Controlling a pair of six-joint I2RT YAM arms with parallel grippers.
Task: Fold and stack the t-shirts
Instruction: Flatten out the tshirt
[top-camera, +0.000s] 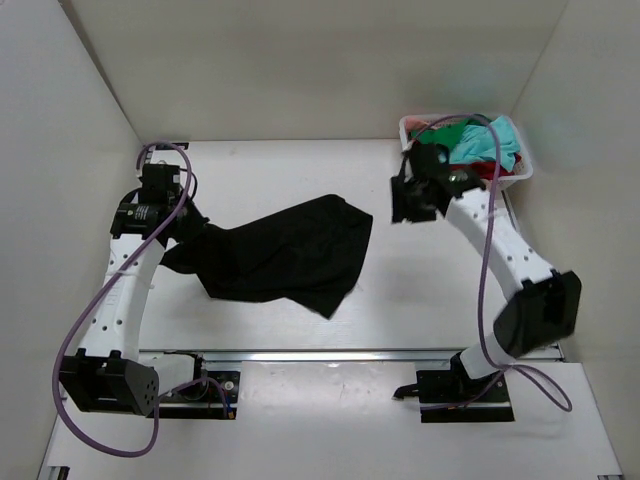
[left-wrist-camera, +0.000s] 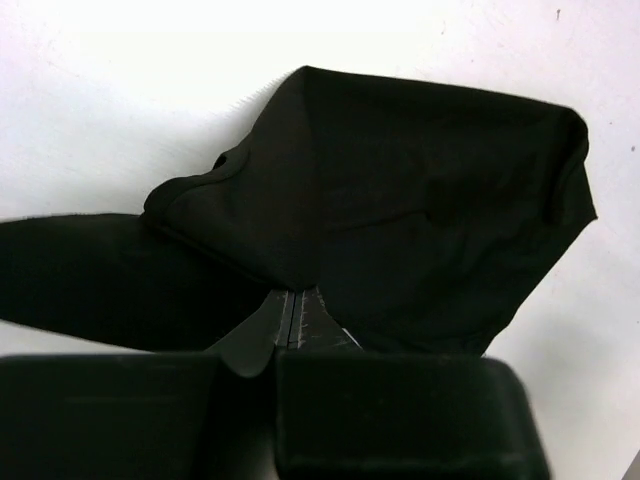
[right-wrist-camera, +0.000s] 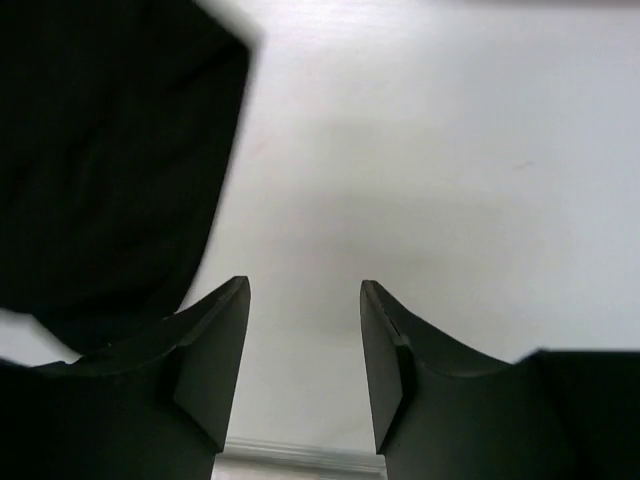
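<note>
A plain black t-shirt (top-camera: 290, 255) lies rumpled and partly bunched on the white table, left of centre. My left gripper (top-camera: 198, 238) is shut on its left edge. In the left wrist view the fingertips (left-wrist-camera: 290, 305) pinch a fold of the black t-shirt (left-wrist-camera: 430, 200), which spreads out ahead of them. My right gripper (top-camera: 405, 208) is open and empty, hovering to the right of the shirt. In the right wrist view the right gripper (right-wrist-camera: 305, 290) has bare table between its jaws, and the black t-shirt (right-wrist-camera: 110, 150) is at upper left. Teal (top-camera: 497, 145), green (top-camera: 456, 133) and red (top-camera: 487, 171) shirts lie in a basket.
The pink-white lattice basket (top-camera: 522, 172) stands at the far right corner, just behind my right arm. White walls close in the table on the left, back and right. A metal rail (top-camera: 330, 354) crosses the table near the arm bases.
</note>
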